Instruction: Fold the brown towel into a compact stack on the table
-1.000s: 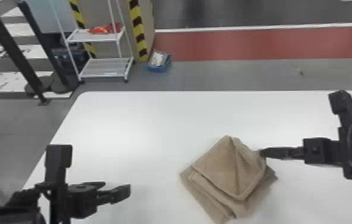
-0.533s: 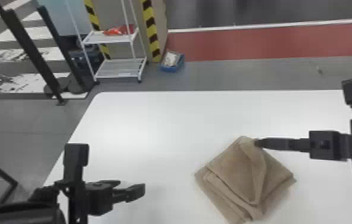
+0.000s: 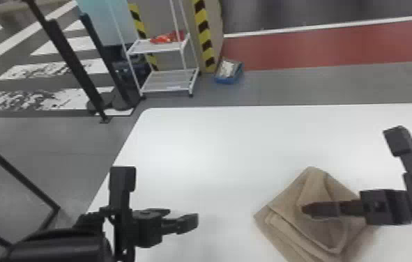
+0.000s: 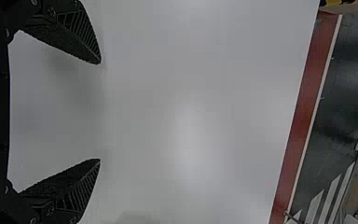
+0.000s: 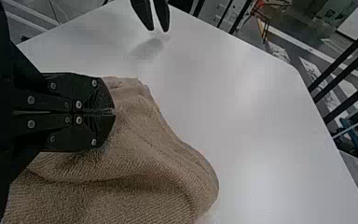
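Right pincer (image 3: 304,209) pinching the brown towel (image 3: 285,202)

Its fingers are closed on cloth above the layered, loosely folded towel, which lies on the white tabletop (image 3: 215,146); apart from it, toward the robot's left, the left pincer (image 3: 183,216) hangs over the tabletop, fingers spread.
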Controlling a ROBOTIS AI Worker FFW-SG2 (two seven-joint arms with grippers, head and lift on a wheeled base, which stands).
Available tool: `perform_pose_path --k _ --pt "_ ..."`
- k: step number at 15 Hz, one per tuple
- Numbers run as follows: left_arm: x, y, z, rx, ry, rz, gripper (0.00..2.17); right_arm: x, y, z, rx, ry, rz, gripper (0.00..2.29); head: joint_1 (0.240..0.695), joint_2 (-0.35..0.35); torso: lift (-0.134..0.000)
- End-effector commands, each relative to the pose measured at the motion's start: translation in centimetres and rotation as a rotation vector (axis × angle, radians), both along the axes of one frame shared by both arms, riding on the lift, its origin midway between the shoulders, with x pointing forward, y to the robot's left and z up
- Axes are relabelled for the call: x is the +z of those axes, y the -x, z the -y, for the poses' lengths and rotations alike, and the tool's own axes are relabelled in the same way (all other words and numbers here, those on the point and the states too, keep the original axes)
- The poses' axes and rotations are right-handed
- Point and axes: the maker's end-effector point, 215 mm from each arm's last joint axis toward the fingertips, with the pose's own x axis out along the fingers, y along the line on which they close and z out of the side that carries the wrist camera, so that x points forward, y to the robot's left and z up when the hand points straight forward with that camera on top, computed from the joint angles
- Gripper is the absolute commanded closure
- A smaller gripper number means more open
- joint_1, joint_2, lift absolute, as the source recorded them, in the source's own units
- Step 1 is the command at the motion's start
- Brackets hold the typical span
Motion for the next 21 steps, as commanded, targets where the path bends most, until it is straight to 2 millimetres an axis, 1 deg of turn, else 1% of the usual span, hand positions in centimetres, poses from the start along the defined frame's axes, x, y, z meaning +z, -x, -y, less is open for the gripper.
perform_pose_path --k 1,2,3,5,6,9,11,13,14,15,16,18,21 --pt "0.0 0.0 0.1 0.002 0.006 0.002 0.15 1.7 -0.2 -1.0 0.031 -0.092 0.043 1.66 0.695 0.297 -0.124" --pt "0.0 0.0 0.2 0.0 0.01 0.003 0.15 2.4 -0.2 -1.4 0.051 -0.131 0.073 1.66 0.695 0.301 -0.124" --pt "0.0 0.0 0.2 0.001 0.009 0.003 0.15 2.7 -0.3 -1.9 0.065 -0.149 0.103 1.66 0.695 0.305 -0.124" --pt "0.0 0.0 0.0 0.005 0.009 0.003 0.15 2.6 -0.2 -2.4 0.076 -0.173 0.117 1.66 0.695 0.316 -0.124" --pt "0.1 -0.1 0.0 0.004 0.008 0.006 0.15 2.1 -0.2 -2.5 0.076 -0.163 0.11 1.66 0.695 0.321 -0.124" --pt "0.1 -0.1 0.1 0.003 0.011 0.007 0.15 -1.0 1.2 -4.4 0.133 -0.141 0.067 1.66 0.695 0.335 -0.124" --pt "0.1 -0.1 0.1 0.003 0.013 0.007 0.15 -1.7 1.5 -5.4 0.167 -0.177 0.088 1.66 0.695 0.35 -0.124" --pt "0.1 -0.1 0.1 0.003 0.012 0.007 0.15 -1.5 2.0 -6.4 0.189 -0.224 0.091 1.63 0.695 0.35 -0.124" --pt "0.2 -0.1 0.1 0.002 0.012 0.008 0.15 -1.2 2.6 -6.9 0.2 -0.261 0.076 1.27 0.695 0.35 -0.124" --pt "0.2 -0.1 0.2 0.001 0.015 0.007 0.15 -0.7 3.0 -7.2 0.2 -0.305 0.068 0.66 0.695 0.35 -0.124" --pt "0.3 -0.1 0.1 0.002 0.013 0.01 0.15 0.2 3.1 -7.2 0.194 -0.36 0.071 0.03 0.695 0.35 -0.124" --pt "0.4 -0.2 0.1 0.001 0.013 0.013 0.15 2.3 2.7 -6.3 0.161 -0.465 0.074 0.0 0.695 0.35 -0.124" --pt "0.4 -0.3 0.3 -0.002 0.013 0.015 0.15 4.9 0.6 -2.5 0.033 -0.579 0.027 0.02 0.695 0.35 -0.124"
